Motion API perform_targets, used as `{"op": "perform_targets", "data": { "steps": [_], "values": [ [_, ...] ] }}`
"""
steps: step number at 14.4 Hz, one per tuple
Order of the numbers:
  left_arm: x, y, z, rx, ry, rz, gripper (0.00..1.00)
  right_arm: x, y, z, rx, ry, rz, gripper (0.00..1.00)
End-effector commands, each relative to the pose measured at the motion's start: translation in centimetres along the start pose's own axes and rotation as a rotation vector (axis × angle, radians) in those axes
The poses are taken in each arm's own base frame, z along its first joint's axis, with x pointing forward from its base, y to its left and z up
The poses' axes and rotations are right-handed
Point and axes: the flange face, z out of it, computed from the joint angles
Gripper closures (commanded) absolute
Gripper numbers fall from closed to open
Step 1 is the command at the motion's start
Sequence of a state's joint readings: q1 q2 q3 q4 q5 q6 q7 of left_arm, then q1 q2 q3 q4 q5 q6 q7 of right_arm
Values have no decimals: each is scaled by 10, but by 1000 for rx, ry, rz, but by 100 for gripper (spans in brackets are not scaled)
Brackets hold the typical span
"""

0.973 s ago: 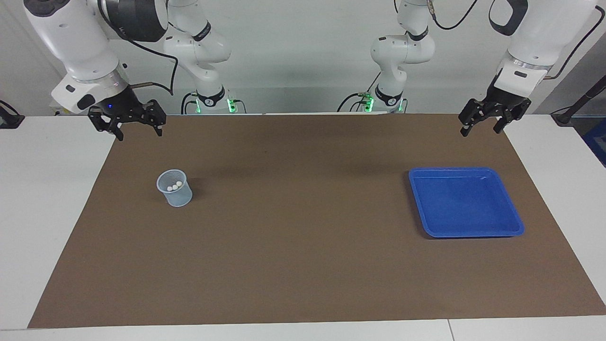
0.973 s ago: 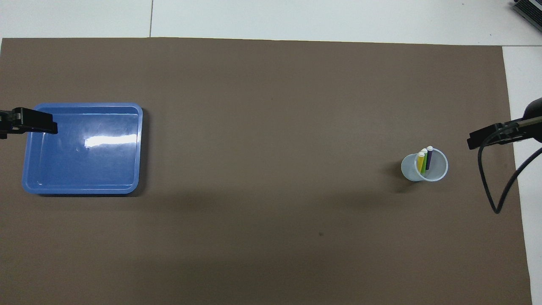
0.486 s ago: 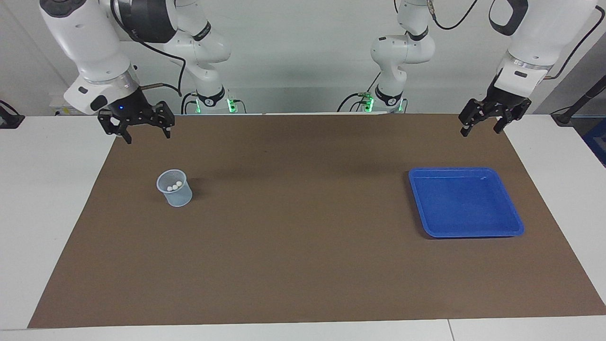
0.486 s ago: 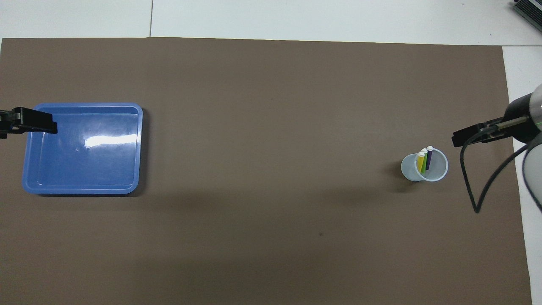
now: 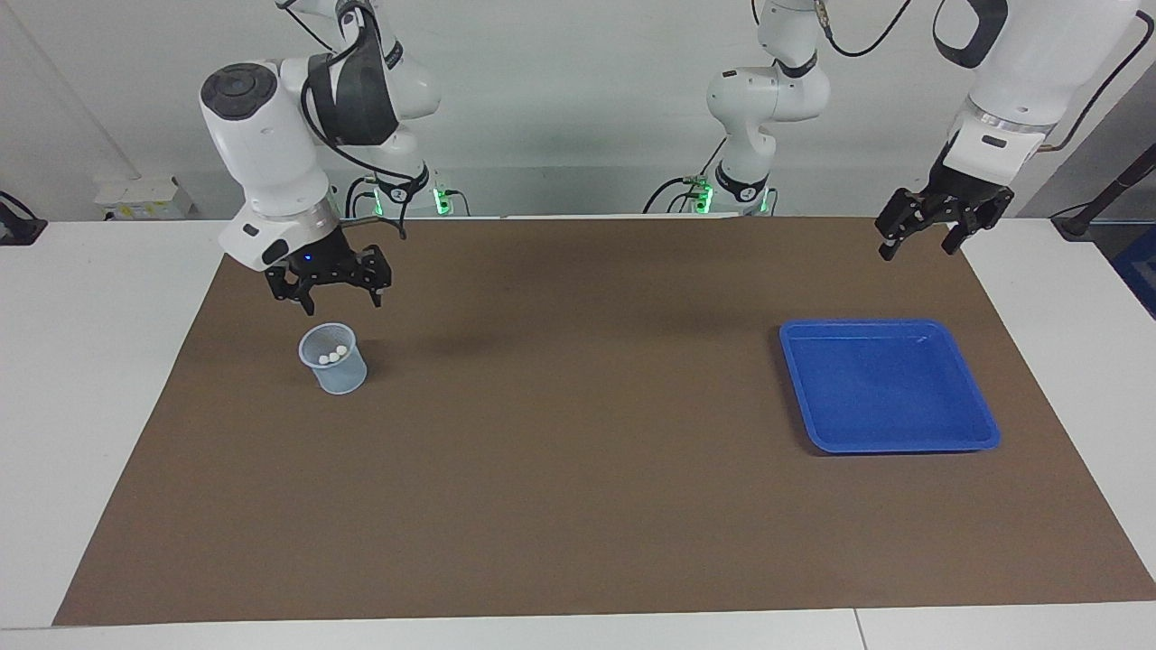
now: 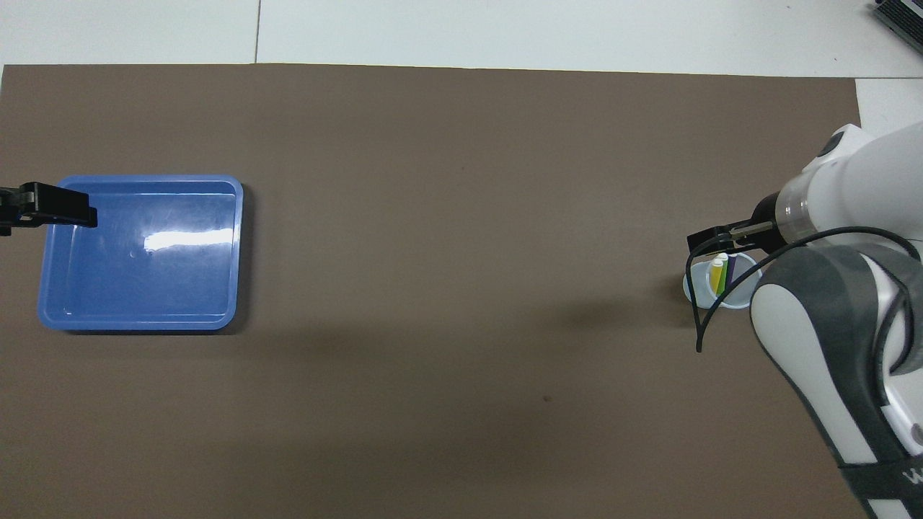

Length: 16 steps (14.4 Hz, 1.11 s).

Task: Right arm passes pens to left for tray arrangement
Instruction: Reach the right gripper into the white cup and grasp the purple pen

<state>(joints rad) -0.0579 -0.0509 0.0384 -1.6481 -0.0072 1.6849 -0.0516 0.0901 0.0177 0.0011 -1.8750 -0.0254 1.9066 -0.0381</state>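
The black right gripper with the blue light [image 5: 333,295] is hanging with fingers spread above the translucent pale-blue cup [image 5: 334,359] holding three slim marker pens [image 6: 721,274]. The black left gripper [image 5: 930,236] is waiting, fingers spread, near the empty shallow bright blue plastic tray [image 5: 890,385] at the left arm's end of the table.

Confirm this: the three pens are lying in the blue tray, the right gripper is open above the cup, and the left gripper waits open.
Wrong about the pens: they stand in the cup, as the overhead view shows, and the blue tray holds nothing. The rest stands: the right gripper is open above the cup, and the left gripper waits open.
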Motion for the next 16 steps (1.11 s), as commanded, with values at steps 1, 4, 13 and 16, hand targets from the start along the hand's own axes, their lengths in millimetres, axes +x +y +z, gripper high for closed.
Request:
{"op": "perform_targets", "data": {
  "steps": [1, 4, 13, 16],
  "values": [
    [0, 0, -1, -12, 4, -4, 0, 12, 11, 39, 24, -9, 35, 0],
    [-3, 0, 2, -15, -4, -5, 0, 12, 45, 59, 25, -21, 91, 6],
    [-6, 4, 3, -64, -19, -23, 0, 3, 45, 96, 74, -84, 180, 24],
    [-8, 5, 4, -65, -30, -18, 0, -6, 48, 106, 73, -84, 190, 23]
  ]
}}
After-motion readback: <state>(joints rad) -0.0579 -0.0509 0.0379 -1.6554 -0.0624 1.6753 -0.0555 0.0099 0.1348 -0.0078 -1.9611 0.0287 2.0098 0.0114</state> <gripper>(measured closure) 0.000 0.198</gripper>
